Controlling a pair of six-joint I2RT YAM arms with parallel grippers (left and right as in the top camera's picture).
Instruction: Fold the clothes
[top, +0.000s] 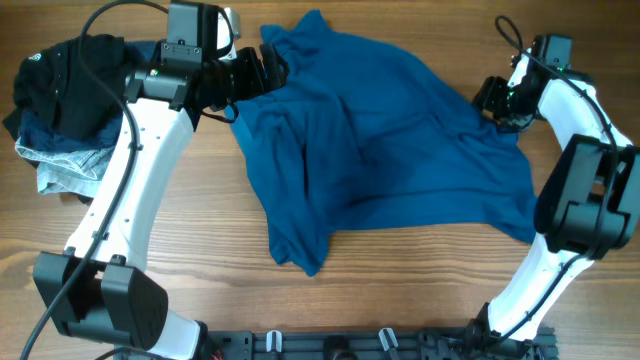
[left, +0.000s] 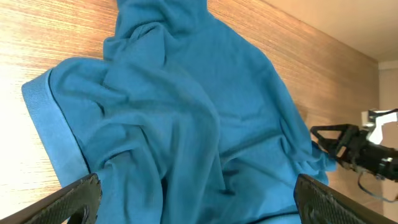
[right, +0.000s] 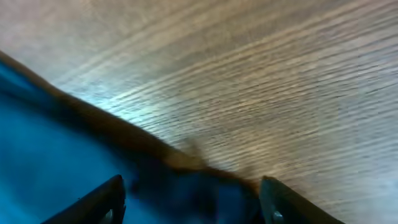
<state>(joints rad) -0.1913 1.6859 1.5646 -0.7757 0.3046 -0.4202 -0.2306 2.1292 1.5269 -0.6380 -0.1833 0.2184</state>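
Note:
The clothes (top: 380, 150) are one large royal-blue garment lying crumpled and spread across the middle of the wooden table. My left gripper (top: 268, 70) hovers at its far left corner, open wide. In the left wrist view the wrinkled cloth (left: 186, 112) fills the space between and beyond the two fingers of that gripper (left: 198, 183), and a ribbed hem shows at the left. My right gripper (top: 487, 100) is at the garment's right edge. In the right wrist view it (right: 193, 183) stands open, with the blurred blue cloth edge (right: 50, 143) lying between its fingers, unpinched.
A black garment (top: 65, 75) lies piled on pale denim jeans (top: 65, 165) at the table's far left. A dark rail with clips (top: 380, 340) runs along the front edge. Bare wood (top: 420, 270) shows in front of the blue garment.

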